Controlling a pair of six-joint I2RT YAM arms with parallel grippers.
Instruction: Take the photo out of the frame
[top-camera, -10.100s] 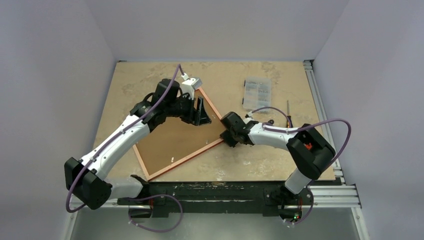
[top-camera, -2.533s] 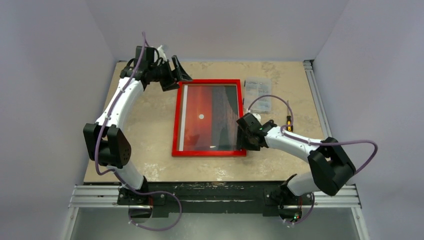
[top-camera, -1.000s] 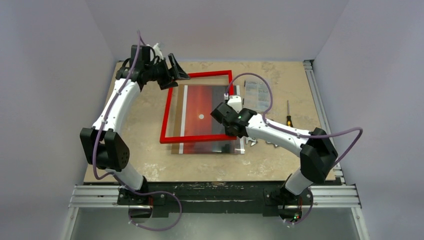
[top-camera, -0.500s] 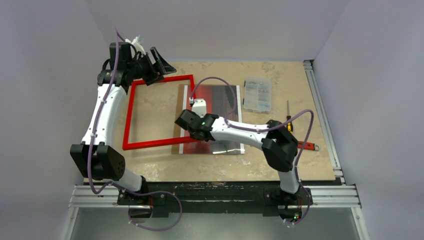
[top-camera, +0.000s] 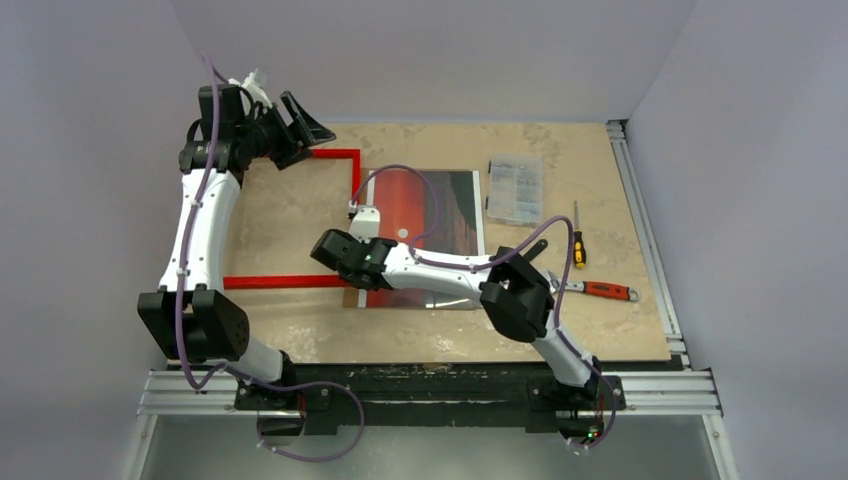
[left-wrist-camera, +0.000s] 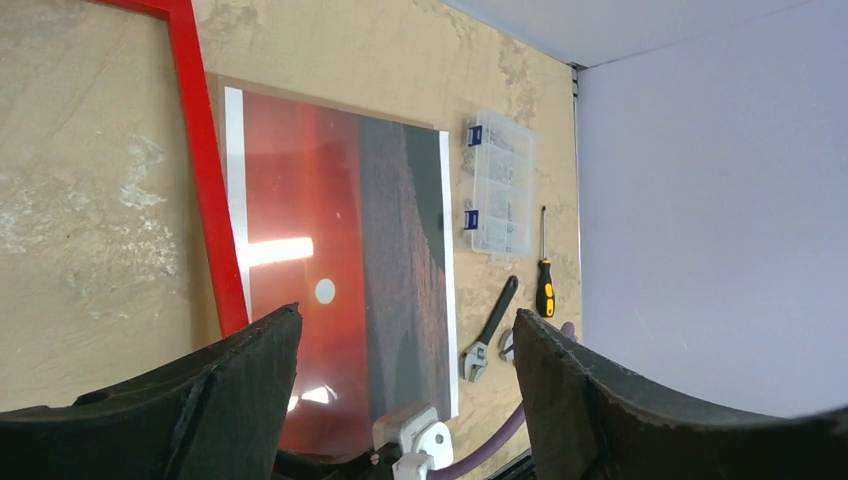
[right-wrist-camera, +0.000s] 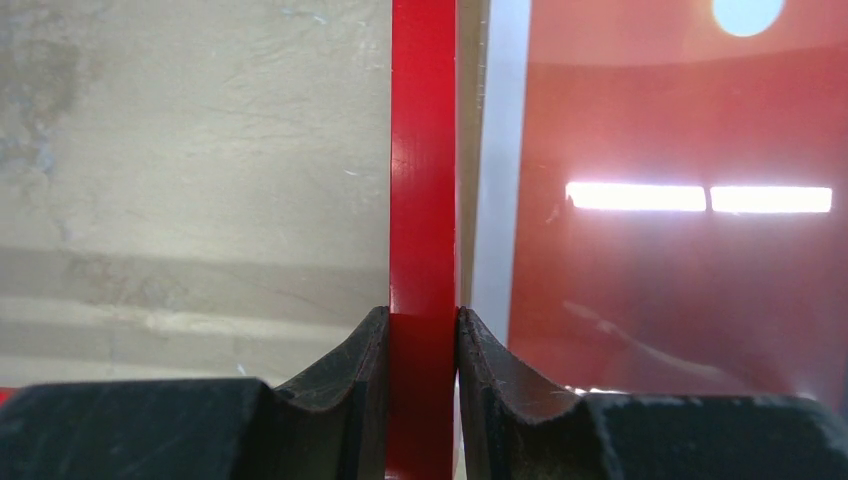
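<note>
The photo (top-camera: 430, 235), a sunset print with white edge strips, lies flat on the table. The thin red frame (top-camera: 280, 282) is off it to the left, its right bar running just beside the photo's left strip (right-wrist-camera: 495, 150). My right gripper (top-camera: 328, 256) is shut on that bar (right-wrist-camera: 423, 200), pinching it from both sides (right-wrist-camera: 423, 320). My left gripper (top-camera: 318, 125) hangs open and empty at the far left corner, above the frame's top bar. In its wrist view the photo (left-wrist-camera: 340, 230) and the frame's bar (left-wrist-camera: 205, 180) lie far below its jaws (left-wrist-camera: 405, 315).
A clear parts box (top-camera: 515, 187) stands right of the photo. A yellow-handled screwdriver (top-camera: 577, 240) and a red-handled tool (top-camera: 610, 291) lie near the right edge, with a dark wrench (left-wrist-camera: 490, 335) beside them. Grey walls close in the table on three sides.
My right gripper has carried the frame leftwards, clear of the photo, which stayed flat on the table. The left arm has drawn back a little to the far left.
</note>
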